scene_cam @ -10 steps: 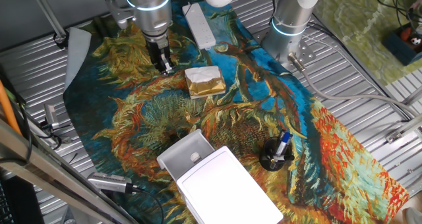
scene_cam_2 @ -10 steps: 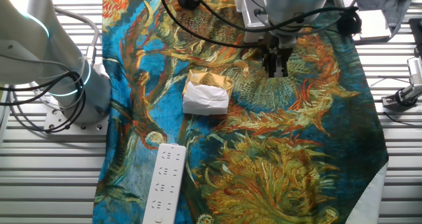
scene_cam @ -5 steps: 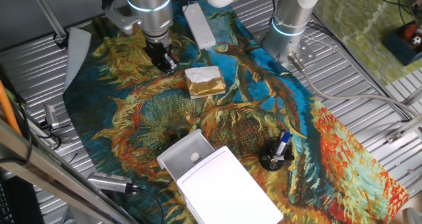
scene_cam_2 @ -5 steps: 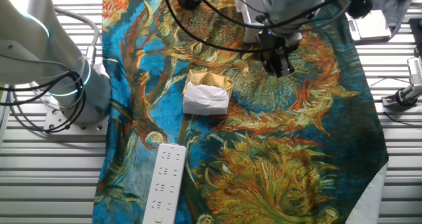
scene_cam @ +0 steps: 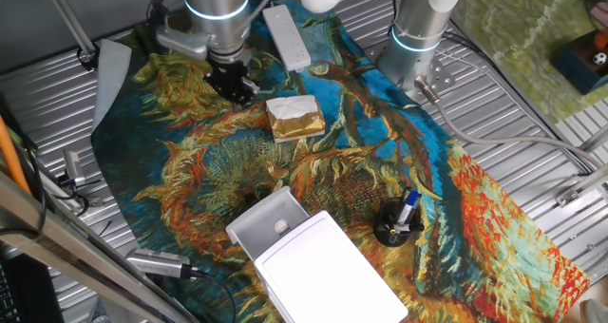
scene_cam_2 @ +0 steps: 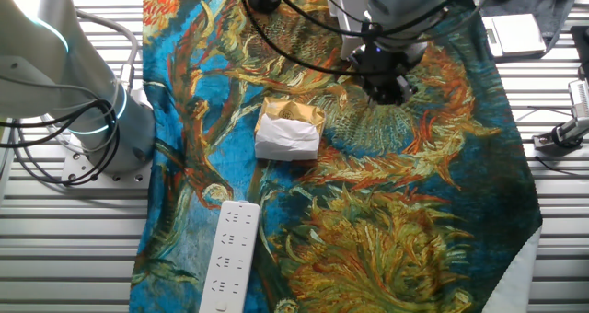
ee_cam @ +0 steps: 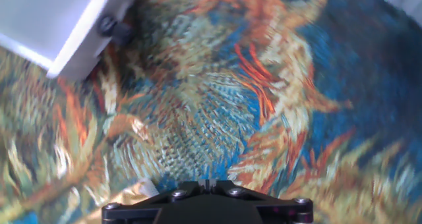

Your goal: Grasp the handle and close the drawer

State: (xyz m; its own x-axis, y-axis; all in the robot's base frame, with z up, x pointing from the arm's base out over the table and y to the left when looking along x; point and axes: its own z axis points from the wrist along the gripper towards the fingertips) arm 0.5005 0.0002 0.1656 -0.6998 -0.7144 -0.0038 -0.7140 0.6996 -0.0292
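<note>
The white box (scene_cam: pixel 328 271) stands at the near edge of the cloth. Its drawer (scene_cam: pixel 263 220), a shallow white tray, is pulled out toward the far left. A small white lump on the tray is barely distinguishable. My black gripper (scene_cam: pixel 234 85) hangs over the cloth at the far left, well away from the drawer, fingers together and empty. It also shows in the other fixed view (scene_cam_2: pixel 386 88). In the blurred hand view the gripper (ee_cam: pixel 208 183) sits at the bottom edge, and a white corner of the drawer (ee_cam: pixel 56 23) with a small dark knob (ee_cam: pixel 111 28), the handle, is at the top left.
A gold-and-white wrapped block (scene_cam: pixel 294 117) lies just right of the gripper, also in the other fixed view (scene_cam_2: pixel 288 129). A white power strip (scene_cam: pixel 287 33) lies at the far edge. A black cup with pens (scene_cam: pixel 395 222) stands right of the box. A second arm's base (scene_cam: pixel 418 33) is at the back.
The wrist has turned over the cloth. The drawer, box and block have not moved.
</note>
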